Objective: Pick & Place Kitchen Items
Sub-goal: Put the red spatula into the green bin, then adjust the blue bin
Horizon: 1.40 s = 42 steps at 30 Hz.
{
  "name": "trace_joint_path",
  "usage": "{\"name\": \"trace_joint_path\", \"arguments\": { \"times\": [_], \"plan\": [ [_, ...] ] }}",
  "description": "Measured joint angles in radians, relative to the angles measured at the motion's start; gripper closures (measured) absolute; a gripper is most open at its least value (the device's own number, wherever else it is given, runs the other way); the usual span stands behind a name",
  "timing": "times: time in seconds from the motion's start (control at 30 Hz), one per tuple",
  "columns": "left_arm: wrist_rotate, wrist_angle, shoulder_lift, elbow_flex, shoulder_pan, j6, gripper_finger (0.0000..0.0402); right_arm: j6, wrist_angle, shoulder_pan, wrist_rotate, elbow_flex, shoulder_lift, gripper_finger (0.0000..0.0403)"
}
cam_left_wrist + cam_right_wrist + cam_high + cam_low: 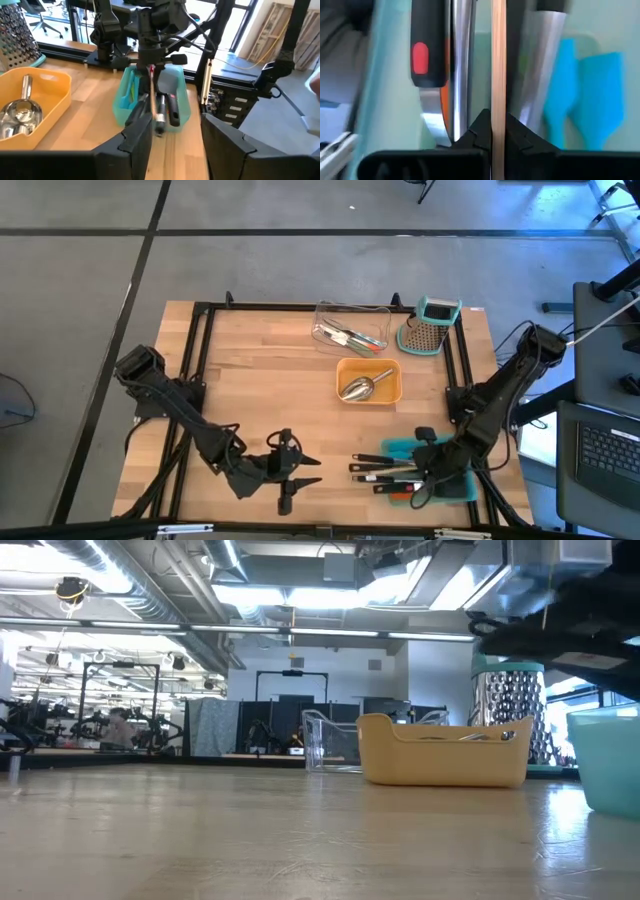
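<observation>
right tool (492, 142) pinches thin wooden handle (498, 60) over teal tray (462, 488) at worktop's (260, 390) near right, among crowded utensils (385, 470). left tool (300, 471) spread, empty, near front centre. lift crooked and your handle snags neighbours or slips.

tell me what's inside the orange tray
A steel scoop lies inside the orange tray, bowl at one end, handle toward the other. Nothing else shows in it, though whatever might lie under the scoop's bowl is covered.
</observation>
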Motion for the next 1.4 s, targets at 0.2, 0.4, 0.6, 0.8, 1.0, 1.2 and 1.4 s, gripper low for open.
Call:
{"name": "trace_joint_path", "arguments": {
  "times": [0.2, 0.4, 0.6, 0.8, 1.0, 1.2, 1.4],
  "plan": [
    [0.032, 0.018, 0.0, 0.0, 0.016, 0.001, 0.0239, -0.046, 0.059, 0.0, -0.012, -0.013, 0.0, 0.0389],
    [0.045, 0.02, 0.0, 0.0, 0.021, 0.002, 0.0239, -0.014, 0.06, -0.006, -0.008, -0.013, 0.0, 0.0368],
    [0.045, 0.02, 0.0, 0.0, 0.021, 0.002, 0.0242, 0.033, 0.065, -0.026, 0.01, -0.013, 0.0, 0.0304],
    [0.045, 0.018, 0.0, 0.0, 0.021, 0.01, 0.0241, -0.033, -0.045, -0.043, 0.112, 0.072, 0.001, 0.0256],
    [0.044, 0.019, 0.0, 0.0, 0.021, 0.029, 0.0243, -0.171, -0.197, -0.044, 0.229, 0.261, 0.001, 0.0239],
    [0.046, 0.018, 0.0, 0.0, 0.021, 0.05, 0.0245, -0.214, -0.238, -0.043, 0.138, 0.42, 0.001, 0.0239],
    [0.061, 0.013, 0.0, 0.0, 0.007, 0.082, 0.0252, -0.065, -0.191, -0.02, 0.033, 0.413, 0.004, 0.0238]
  ]
}}
